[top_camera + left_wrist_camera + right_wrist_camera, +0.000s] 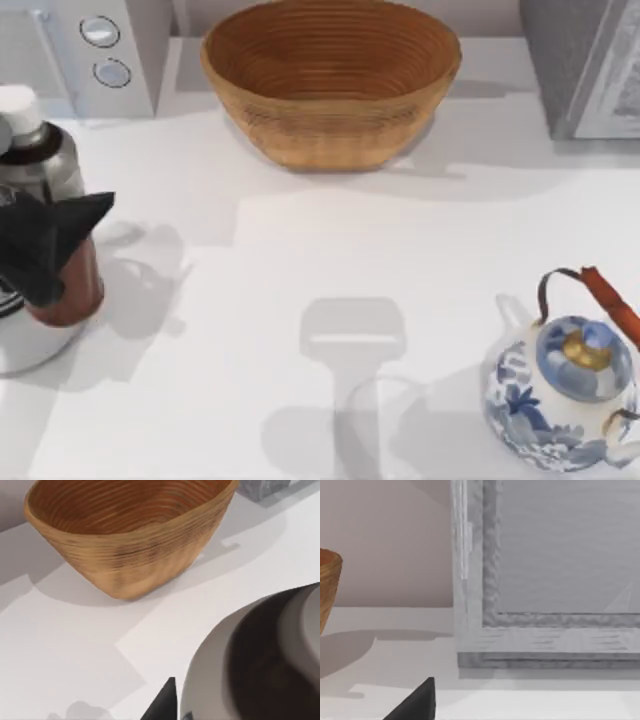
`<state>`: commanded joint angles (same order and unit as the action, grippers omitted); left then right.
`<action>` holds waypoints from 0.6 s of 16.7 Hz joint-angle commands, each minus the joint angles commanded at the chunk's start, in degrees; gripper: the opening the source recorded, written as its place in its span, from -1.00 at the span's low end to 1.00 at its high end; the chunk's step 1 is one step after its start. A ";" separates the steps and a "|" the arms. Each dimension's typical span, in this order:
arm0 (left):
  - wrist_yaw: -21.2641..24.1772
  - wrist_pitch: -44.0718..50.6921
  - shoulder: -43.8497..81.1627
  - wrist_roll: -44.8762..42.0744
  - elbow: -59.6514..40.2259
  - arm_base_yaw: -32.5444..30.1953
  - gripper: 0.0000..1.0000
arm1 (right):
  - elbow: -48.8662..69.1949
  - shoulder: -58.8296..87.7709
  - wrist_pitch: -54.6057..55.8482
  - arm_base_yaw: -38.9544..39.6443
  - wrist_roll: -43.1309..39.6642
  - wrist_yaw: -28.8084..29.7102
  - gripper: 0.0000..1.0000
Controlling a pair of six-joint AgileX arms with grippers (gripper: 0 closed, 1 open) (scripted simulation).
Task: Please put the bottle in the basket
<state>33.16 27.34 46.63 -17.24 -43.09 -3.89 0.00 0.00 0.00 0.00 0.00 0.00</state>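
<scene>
Left gripper [55, 250] has its dark fingers clamped round the small white-capped, reddish-brown bottle [45, 170]; the big round tan woven basket [330, 85] sits well beyond it. Right gripper's [415, 702] opening: can't tell.

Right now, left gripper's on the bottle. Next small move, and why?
Probably lift straight up. The left gripper is closed around the small white-capped, silver-banded, reddish-brown bottle at the table's left edge, while the large round tan woven basket sits at the back with tall sides to clear.
</scene>
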 joint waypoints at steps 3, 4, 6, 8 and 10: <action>-14.61 -1.69 15.06 5.88 -13.65 -9.19 -1.00 | 0.00 0.00 0.00 0.00 0.00 0.00 1.00; -19.66 -2.25 20.24 7.93 -18.61 -12.09 -1.00 | 0.00 0.00 0.00 0.00 0.00 0.00 1.00; -29.61 -3.47 30.45 12.06 -29.46 -17.37 -1.00 | 0.00 0.00 0.00 0.00 0.00 0.00 1.00; -39.16 -4.56 40.03 15.97 -41.14 -21.98 -1.00 | 0.00 0.00 0.00 0.00 0.00 0.00 1.00; -47.94 -5.27 48.86 19.52 -52.48 -26.23 -1.00 | 0.00 0.00 0.00 0.00 0.00 0.00 1.00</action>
<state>-14.78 22.07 95.49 2.28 -95.57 -30.13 0.00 0.00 0.00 0.00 0.00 0.00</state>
